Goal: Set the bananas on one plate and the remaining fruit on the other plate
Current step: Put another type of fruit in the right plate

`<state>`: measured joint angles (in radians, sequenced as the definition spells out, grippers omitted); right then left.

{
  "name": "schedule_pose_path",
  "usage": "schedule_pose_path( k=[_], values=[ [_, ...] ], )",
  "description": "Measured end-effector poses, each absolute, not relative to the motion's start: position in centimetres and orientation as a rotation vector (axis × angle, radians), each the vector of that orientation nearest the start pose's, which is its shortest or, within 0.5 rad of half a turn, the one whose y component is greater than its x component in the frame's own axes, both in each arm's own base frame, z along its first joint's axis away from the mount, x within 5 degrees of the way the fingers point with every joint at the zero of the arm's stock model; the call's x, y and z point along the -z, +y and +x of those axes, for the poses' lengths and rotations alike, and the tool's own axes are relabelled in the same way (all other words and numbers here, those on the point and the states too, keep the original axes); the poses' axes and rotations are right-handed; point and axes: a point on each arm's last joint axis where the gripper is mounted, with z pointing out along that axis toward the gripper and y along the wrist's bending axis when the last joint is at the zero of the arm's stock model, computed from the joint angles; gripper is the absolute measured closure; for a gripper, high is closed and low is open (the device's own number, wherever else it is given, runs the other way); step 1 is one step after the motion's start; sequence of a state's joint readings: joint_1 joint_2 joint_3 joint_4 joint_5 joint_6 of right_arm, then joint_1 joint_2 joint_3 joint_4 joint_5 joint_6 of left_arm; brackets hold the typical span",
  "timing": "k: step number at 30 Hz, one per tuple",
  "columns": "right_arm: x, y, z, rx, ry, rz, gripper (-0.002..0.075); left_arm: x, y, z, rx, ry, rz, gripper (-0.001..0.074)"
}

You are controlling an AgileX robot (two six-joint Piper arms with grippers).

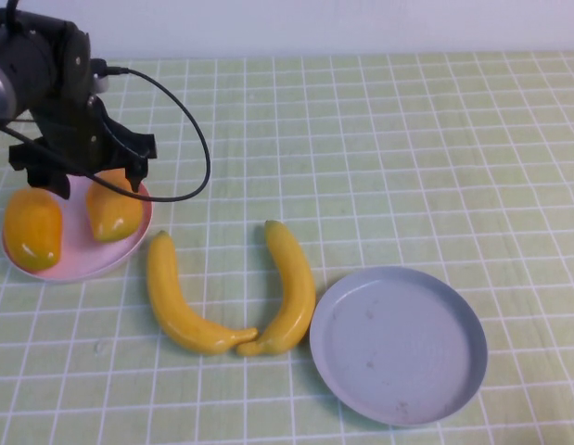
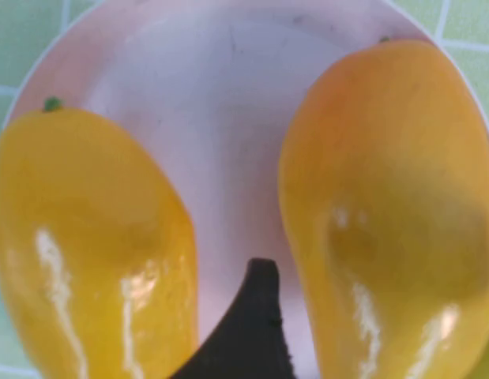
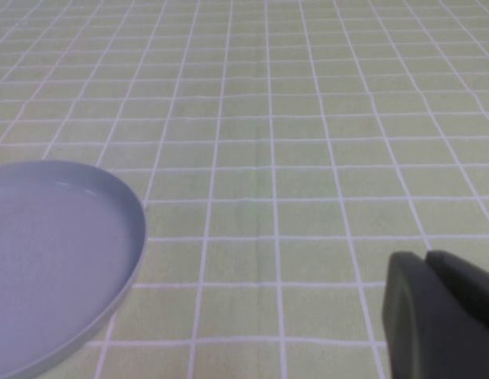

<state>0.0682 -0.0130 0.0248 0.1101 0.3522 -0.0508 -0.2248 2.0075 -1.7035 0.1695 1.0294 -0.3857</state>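
On pink plate (image 1: 82,264): both mangoes (image 1: 31,227) placed, left gripper (image 1: 81,181) above, jaws wide, empty. Bananas (image 1: 180,301) on table, grey-blue plate (image 1: 398,345) bare. Right gripper (image 3: 441,316) closed, parked.

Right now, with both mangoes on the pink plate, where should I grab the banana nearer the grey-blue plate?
Take that banana across its thick middle, coming straight down from above. It lies flat on the tablecloth, and its near tip touches the other banana, so keep away from that end. The left gripper hovers open over the pink plate; the right gripper is shut beside the grey-blue plate.
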Motion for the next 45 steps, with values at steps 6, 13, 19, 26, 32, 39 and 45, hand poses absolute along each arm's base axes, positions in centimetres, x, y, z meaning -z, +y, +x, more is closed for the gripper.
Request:
schedule_pose_path(
  k=[6, 13, 19, 26, 32, 39, 45],
  values=[
    [-17.4, 0.7, 5.3, -0.119, 1.847, -0.041, 0.0743, -27.6, -8.6, 41.1, -0.157, 2.735, -0.055, 0.0092],
    [-17.4, 0.7, 5.3, -0.119, 1.847, -0.041, 0.0743, -35.2, -10.5, 34.1, -0.117, 2.544, 0.106, 0.0589],
    [-17.4, 0.7, 5.3, -0.121, 1.847, -0.04, 0.0743, -37.6, -9.8, 27.0, -0.067, 2.47, 0.183, 0.0725],
    [-17.4, 0.7, 5.3, -0.122, 1.847, -0.039, 0.0743, -37.7, -6.6, 18.8, 0.061, 2.332, 0.165, 0.0736],
    [-17.4, 0.7, 5.3, -0.122, 1.847, -0.039, 0.0743, -35.8, -3.9, 12.2, 0.161, 2.225, 0.141, 0.0737],
    [-17.4, 0.7, 5.3, -0.123, 1.847, -0.038, 0.0743, -35.3, -1.7, 7.7, 0.187, 2.09, 0.133, 0.0737],
    [-17.4, 0.7, 5.3, -0.123, 1.847, -0.038, 0.0743, -33.6, -1.5, 6.6, 0.189, 1.864, 0.25, 0.0738]
  ],
)
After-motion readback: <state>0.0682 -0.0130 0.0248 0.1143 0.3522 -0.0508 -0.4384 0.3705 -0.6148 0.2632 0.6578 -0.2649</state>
